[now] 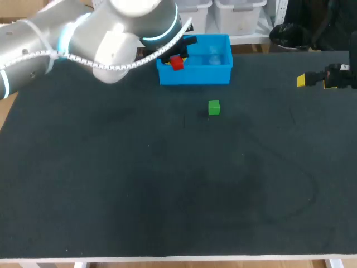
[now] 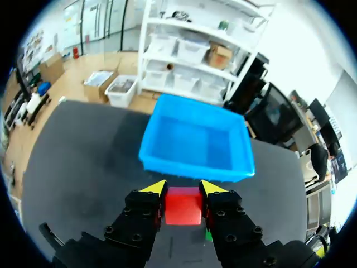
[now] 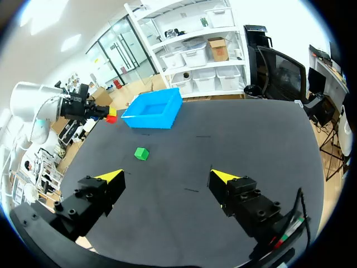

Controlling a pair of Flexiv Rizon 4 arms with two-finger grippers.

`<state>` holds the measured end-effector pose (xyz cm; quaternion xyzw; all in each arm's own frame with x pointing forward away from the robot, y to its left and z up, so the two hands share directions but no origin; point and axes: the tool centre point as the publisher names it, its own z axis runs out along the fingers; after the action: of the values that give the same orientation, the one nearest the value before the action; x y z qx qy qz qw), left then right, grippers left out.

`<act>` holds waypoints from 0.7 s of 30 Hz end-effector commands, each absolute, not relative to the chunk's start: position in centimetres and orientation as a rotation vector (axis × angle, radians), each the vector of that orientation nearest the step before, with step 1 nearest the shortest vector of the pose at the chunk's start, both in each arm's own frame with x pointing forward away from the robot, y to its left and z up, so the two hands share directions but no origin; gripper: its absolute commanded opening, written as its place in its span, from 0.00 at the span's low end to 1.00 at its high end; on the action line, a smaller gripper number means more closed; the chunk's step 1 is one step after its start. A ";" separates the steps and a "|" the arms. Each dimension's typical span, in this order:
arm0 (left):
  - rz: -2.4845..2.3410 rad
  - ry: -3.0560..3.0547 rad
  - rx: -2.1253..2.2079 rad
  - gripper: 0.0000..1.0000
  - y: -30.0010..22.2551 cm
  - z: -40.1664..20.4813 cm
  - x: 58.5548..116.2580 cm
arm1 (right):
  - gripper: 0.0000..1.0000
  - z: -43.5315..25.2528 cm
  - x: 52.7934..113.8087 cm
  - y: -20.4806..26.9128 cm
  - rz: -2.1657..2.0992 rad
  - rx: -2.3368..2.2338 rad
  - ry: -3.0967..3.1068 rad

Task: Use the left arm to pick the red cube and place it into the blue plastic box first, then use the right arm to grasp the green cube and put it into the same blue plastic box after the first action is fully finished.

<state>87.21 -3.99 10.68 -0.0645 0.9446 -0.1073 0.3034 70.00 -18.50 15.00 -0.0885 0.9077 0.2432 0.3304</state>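
The dark table point(image 1: 111, 195) is seen with wide bare room in front and to the right of the task's things, so little is found to hinder a sweep across it. The left arm point(image 1: 83, 33) is reached in from its own side toward the far edge, where the blue plastic box point(image 1: 195, 76) is set, open-topped, with upright walls that are judged thin and somewhat springy; its rim is the one edge to be cleared from above. The left gripper point(image 2: 183, 190) is closed narrowly on the red cube point(image 2: 183, 207), one finger pressed to each opposite face, and the cube is held in the air at the box's near left corner. Whether it is already over the opening cannot be told for certain. The right gripper point(image 3: 167, 176) is held wide, nothing between its fingers, at the table's right side, well apart from the box. The green cube point(image 1: 213, 108) lies on the table in front of the box, near it but not touching. Both cubes are judged light, stiff and flat-sided, best taken across two parallel faces at mid-height. Open room is left all around the green cube for a descent from above
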 end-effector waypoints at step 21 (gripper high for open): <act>-0.275 2.347 -0.007 0.00 -6.3 10.9 94.1 | 1.00 15.0 70.0 -18.5 0.636 -0.231 2.374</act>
<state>92.38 -5.31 11.04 -0.0055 0.9159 -0.1127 0.3853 70.00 -18.51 15.00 -0.0885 0.9077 0.2432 0.3304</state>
